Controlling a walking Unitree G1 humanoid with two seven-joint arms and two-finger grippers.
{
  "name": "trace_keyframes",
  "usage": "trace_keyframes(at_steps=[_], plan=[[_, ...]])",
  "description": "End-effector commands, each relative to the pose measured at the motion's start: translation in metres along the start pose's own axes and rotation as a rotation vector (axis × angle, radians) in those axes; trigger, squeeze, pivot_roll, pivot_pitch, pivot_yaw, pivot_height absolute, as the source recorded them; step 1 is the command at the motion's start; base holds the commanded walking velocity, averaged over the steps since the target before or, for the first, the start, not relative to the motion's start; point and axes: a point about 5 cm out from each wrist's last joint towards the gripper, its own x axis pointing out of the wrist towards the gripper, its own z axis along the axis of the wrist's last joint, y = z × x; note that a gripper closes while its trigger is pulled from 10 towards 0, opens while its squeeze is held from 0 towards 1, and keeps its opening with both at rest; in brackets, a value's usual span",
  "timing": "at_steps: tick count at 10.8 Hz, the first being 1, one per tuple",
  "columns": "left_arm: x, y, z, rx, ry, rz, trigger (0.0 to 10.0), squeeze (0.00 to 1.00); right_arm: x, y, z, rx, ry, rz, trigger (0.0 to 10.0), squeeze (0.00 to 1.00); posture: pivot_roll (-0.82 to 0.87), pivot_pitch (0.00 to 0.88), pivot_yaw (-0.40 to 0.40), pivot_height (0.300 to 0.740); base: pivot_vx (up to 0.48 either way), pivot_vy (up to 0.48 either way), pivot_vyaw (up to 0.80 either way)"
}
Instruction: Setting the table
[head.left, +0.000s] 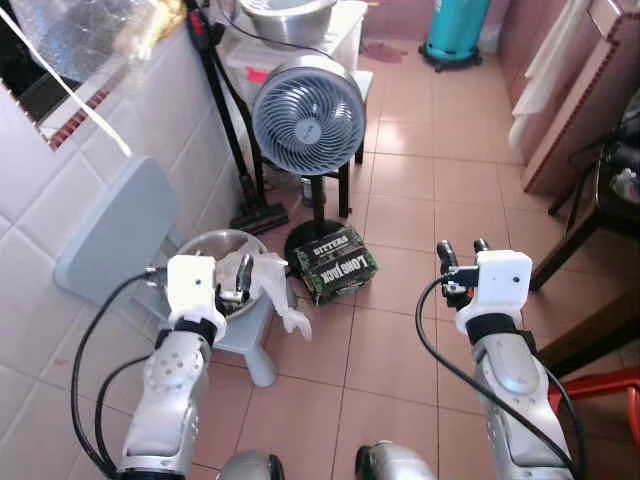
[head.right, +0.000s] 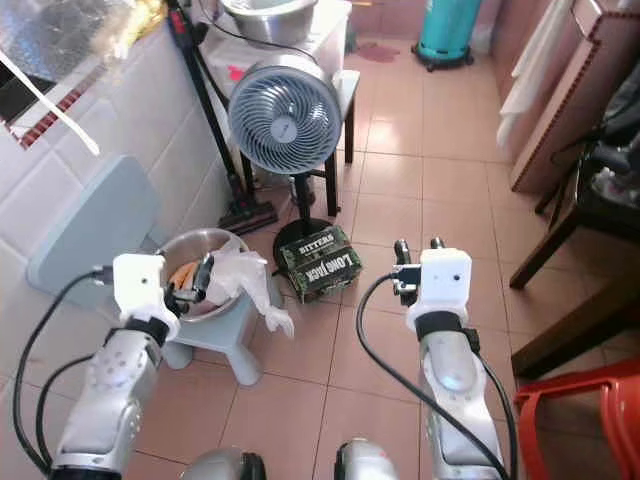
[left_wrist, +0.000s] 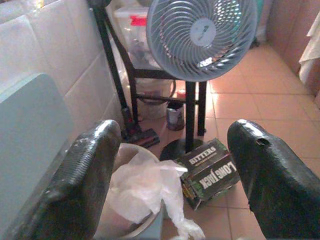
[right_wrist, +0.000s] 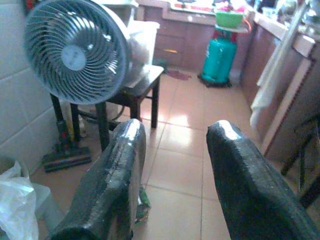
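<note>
Left eye view shows a tiled floor (head.left: 400, 350) running up the frame, with a white tiled wall (head.left: 60, 200) along the left edge. At upper centre a standing fan (head.left: 307, 115) faces the robot. Left of centre a metal bowl (head.left: 205, 250) with a crumpled plastic bag (head.left: 265, 280) sits on a small grey stool (head.left: 250, 335), probably parked out of the walkway. Just right of it a dark box (head.left: 335, 265) lies on the floor. The left pincer (head.left: 232, 290) hovers at the bowl, wide open and empty. The right pincer (head.left: 460, 248) is raised at centre right, also open, holding nothing. No tableware or bench is visible.
</note>
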Motion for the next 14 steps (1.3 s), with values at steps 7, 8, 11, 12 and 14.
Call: trace_keyframes(at_steps=[7, 8, 11, 12, 14], plan=[[0.010, -0.014, -0.004, 0.000, -0.036, 0.035, 10.0, 0.00, 0.014, 0.002, 0.014, -0.139, -0.073, 0.166, 10.0, 0.00, -0.02, 0.033, -0.094, 0.740, 0.000, 0.000, 0.00], [0.010, -0.012, 0.000, 0.015, -0.048, 0.032, 10.0, 0.00, 0.016, 0.003, 0.018, -0.142, -0.088, 0.174, 10.0, 0.00, -0.03, 0.072, -0.067, 0.740, 0.000, 0.000, 0.00], [-0.007, -0.008, -0.008, 0.031, 0.009, -0.002, 10.0, 0.00, -0.001, 0.005, 0.004, -0.089, -0.024, 0.117, 10.0, 0.00, -0.03, 0.123, 0.001, 0.740, -0.216, 0.000, 0.00], [-0.009, -0.006, -0.007, 0.023, 0.012, 0.001, 10.0, 0.00, -0.008, 0.006, 0.001, -0.083, -0.013, 0.115, 10.0, 0.00, -0.03, 0.128, 0.008, 0.740, -0.345, 0.000, 0.00], [-0.009, -0.006, -0.005, 0.024, 0.021, -0.010, 10.0, 0.00, -0.012, 0.007, 0.000, -0.075, -0.003, 0.101, 10.0, 0.00, -0.04, 0.139, 0.021, 0.740, -0.343, 0.000, 0.00]])
